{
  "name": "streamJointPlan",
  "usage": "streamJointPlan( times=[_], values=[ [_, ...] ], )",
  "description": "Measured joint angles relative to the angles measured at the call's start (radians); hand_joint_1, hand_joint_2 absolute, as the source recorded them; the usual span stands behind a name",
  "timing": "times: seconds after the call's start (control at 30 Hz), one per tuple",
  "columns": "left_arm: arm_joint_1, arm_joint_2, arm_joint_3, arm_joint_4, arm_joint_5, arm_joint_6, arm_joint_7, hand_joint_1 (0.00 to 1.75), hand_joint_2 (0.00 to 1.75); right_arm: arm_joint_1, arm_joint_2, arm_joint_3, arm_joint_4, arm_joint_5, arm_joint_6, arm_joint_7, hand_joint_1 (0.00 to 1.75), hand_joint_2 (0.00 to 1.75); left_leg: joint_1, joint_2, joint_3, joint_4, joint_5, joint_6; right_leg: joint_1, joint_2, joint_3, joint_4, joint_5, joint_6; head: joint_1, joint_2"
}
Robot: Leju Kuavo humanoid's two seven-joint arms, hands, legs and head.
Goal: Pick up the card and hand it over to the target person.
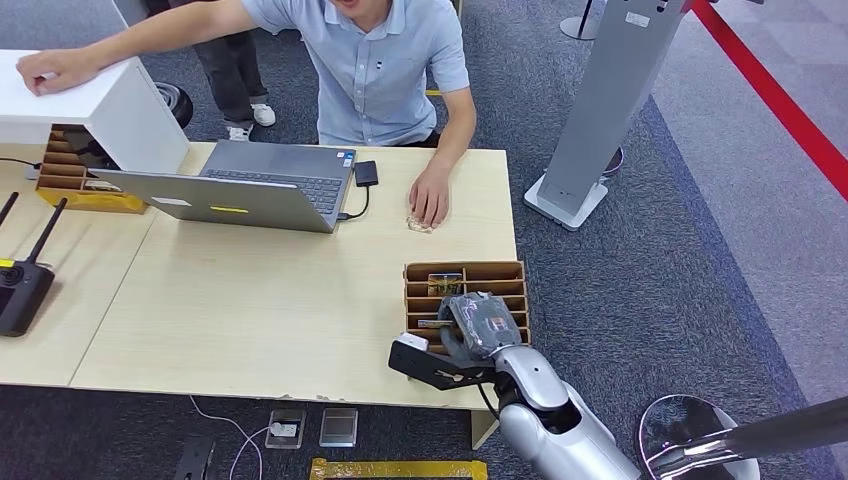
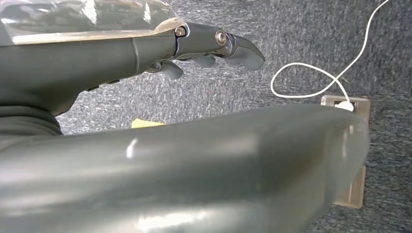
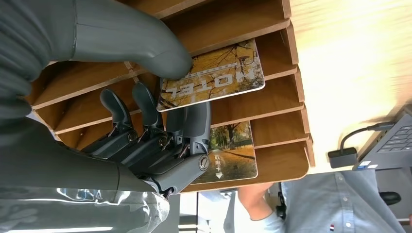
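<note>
A wooden slotted card rack (image 1: 512,282) sits at the table's near right corner. My right hand (image 1: 472,326) reaches into it. In the right wrist view the thumb (image 3: 145,43) presses on top of a yellow autumn-tree card (image 3: 218,73) and the fingers (image 3: 194,119) lie under it, so the card is pinched and partly drawn out of its slot. A second similar card (image 3: 231,150) lies in another slot (image 1: 445,283). The person (image 1: 375,60) sits across the table, one hand (image 1: 431,196) flat on it. My left hand (image 2: 214,46) hangs over the carpet, fingers stretched out, holding nothing.
An open laptop (image 1: 250,185) with a dongle (image 1: 366,172) stands mid-table. A white box (image 1: 110,100) and another wooden rack (image 1: 70,175) are at the far left, a black remote controller near left. A grey stand (image 1: 600,110) rises right of the table. Floor sockets (image 1: 310,427) lie below the front edge.
</note>
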Motion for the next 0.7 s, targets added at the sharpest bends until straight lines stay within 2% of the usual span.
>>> streamJointPlan(
  times=[0.3, 0.6, 0.7],
  values=[
    [0.0, -0.004, 0.0, 0.0, 0.026, 0.003, -0.003, 0.0, 0.0, -0.024, -0.079, -0.121, -0.264, -0.014, -0.033, 0.037, 1.41, 1.75, 0.0, -0.001, -0.004, 0.003, -0.001, 0.001, 0.0, -0.002, -0.003, 0.003, -0.001, 0.0, 0.0, 0.0],
    [0.0, -0.004, 0.0, 0.0, 0.027, 0.002, -0.003, 0.0, 0.0, -0.016, -0.08, -0.121, -0.272, -0.017, -0.028, 0.04, 1.41, 1.75, 0.0, -0.001, -0.002, 0.002, -0.001, 0.0, 0.0, -0.002, -0.002, 0.001, -0.001, 0.0, 0.0, 0.0],
    [0.0, -0.005, 0.0, 0.0, 0.034, 0.002, -0.004, 0.0, 0.0, -0.02, -0.087, -0.142, -0.312, -0.018, -0.065, 0.033, 1.41, 1.75, 0.0, -0.001, -0.002, 0.001, 0.0, 0.0, 0.0, -0.002, -0.001, 0.001, 0.0, 0.0, 0.0, 0.0]
  ],
)
